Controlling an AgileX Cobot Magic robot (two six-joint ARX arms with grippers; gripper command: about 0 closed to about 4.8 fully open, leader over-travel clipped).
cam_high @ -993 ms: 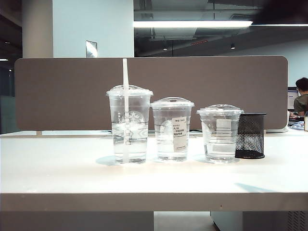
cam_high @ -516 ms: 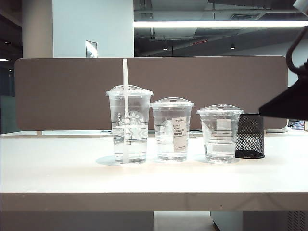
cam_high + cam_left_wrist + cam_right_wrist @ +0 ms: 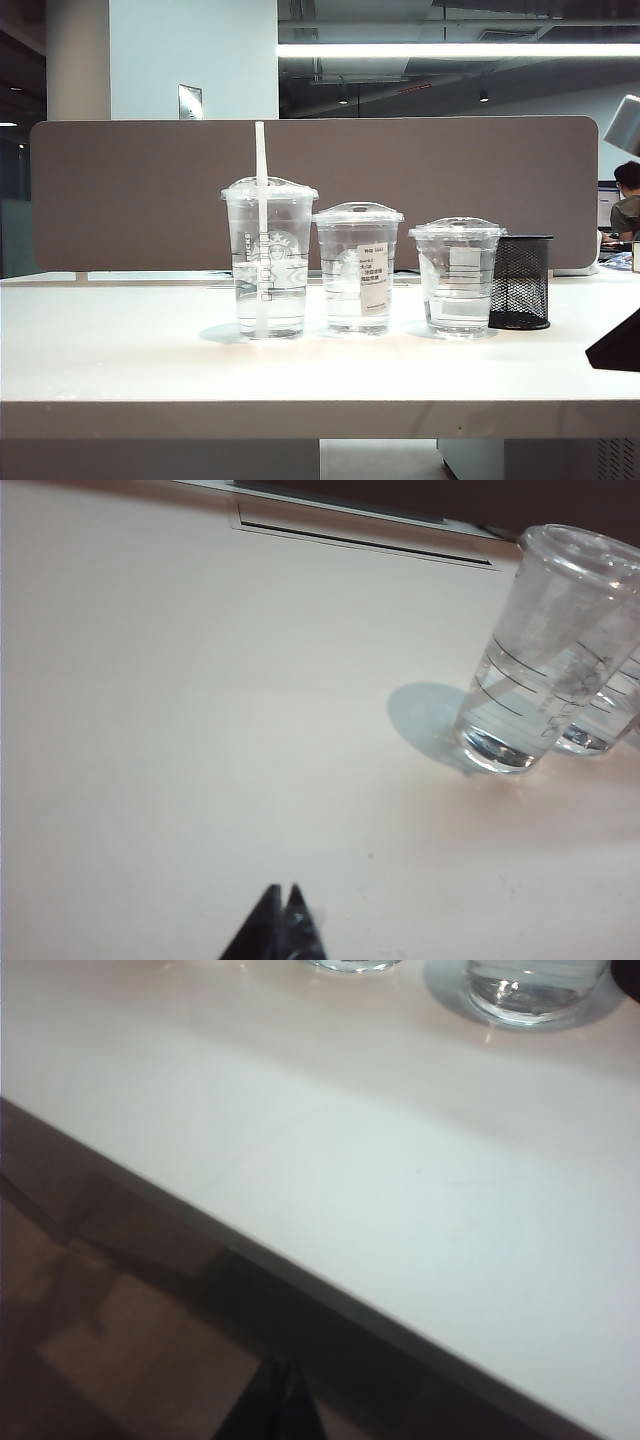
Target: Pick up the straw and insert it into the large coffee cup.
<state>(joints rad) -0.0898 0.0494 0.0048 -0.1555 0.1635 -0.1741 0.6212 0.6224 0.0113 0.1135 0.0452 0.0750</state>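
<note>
While the straw (image 3: pixel 261 225) stands upright in the large coffee cup (image 3: pixel 269 258) at the left end of the cup row on the table (image 3: pixel 320 365), both pincers sit well apart from it. The left pincer (image 3: pixel 283 920) is pressed together over bare tabletop. The right pincer (image 3: pixel 280 1400), tips pressed together, hangs beyond the table's front edge.

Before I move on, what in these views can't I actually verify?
- Straw tip: exterior view, blurred by water and the large cup's wall; touching the cup's bottom or not, unclear.
- Straw: only faint in the left wrist view, absent from the right.
- Right tool: exterior view shows only a dark shape at the frame's edge.
- Left tool: only its shut tips show.
- Middle cup's label: too small to read.
</note>
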